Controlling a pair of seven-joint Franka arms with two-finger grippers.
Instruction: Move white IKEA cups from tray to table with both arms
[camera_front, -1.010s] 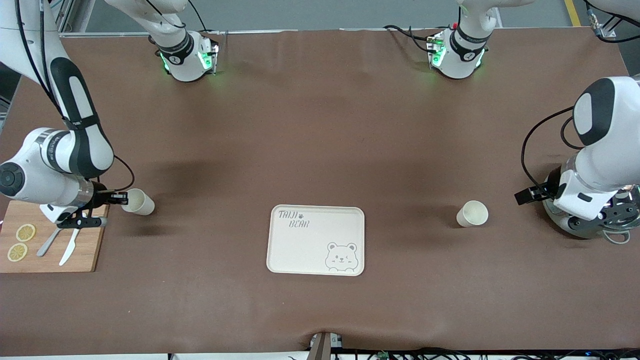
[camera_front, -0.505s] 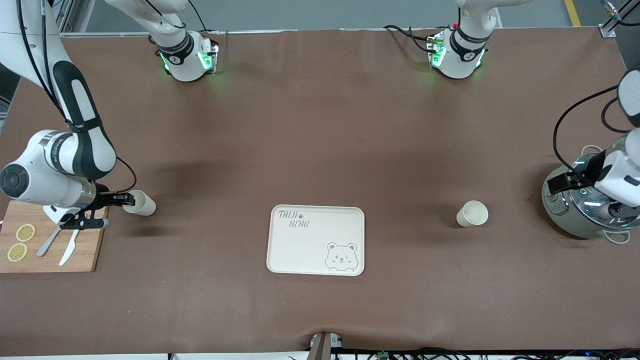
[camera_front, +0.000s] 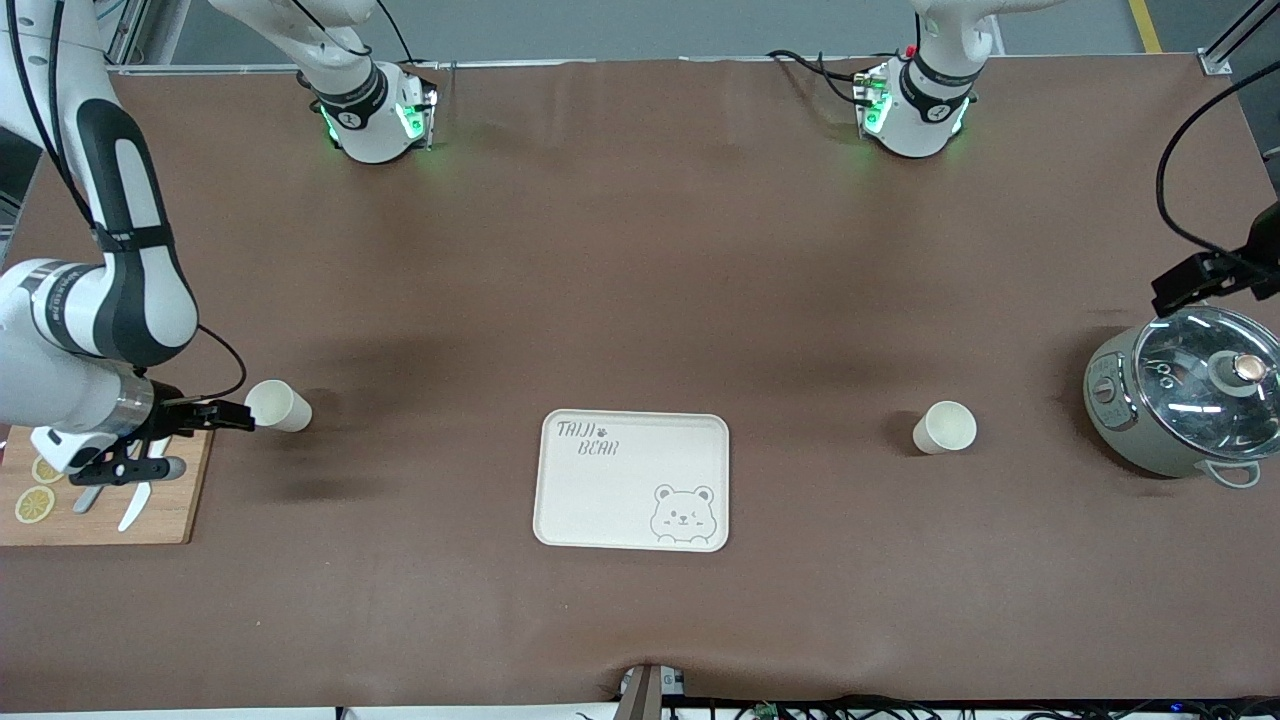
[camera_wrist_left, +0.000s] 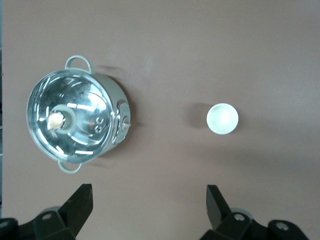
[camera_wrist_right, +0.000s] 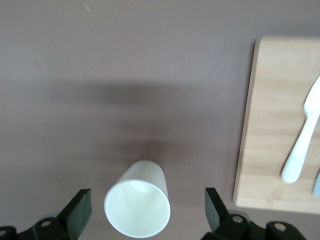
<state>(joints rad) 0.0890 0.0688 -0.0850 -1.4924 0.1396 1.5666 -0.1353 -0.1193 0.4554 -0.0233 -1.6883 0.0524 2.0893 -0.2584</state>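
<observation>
Two white IKEA cups stand upright on the brown table. One cup (camera_front: 278, 406) is near the right arm's end and shows in the right wrist view (camera_wrist_right: 137, 206). My right gripper (camera_front: 205, 415) is open just above and beside it. The cup lies below the wide-apart fingers (camera_wrist_right: 76, 210), untouched. The other cup (camera_front: 944, 427) is near the left arm's end and shows small in the left wrist view (camera_wrist_left: 222, 118). My left gripper (camera_front: 1200, 280) is open and empty (camera_wrist_left: 148, 200), high over bare table by the pot.
A bear-printed tray (camera_front: 632, 480) lies mid-table between the cups. A grey-green glass-lidded pot (camera_front: 1185, 400) stands at the left arm's end (camera_wrist_left: 75, 122). A wooden board (camera_front: 60, 520) with lemon slices and white cutlery lies at the right arm's end (camera_wrist_right: 280, 145).
My right gripper has drawn back from its cup toward the board. My left arm has swung up and away, uncovering the pot. Both cups stay put.
</observation>
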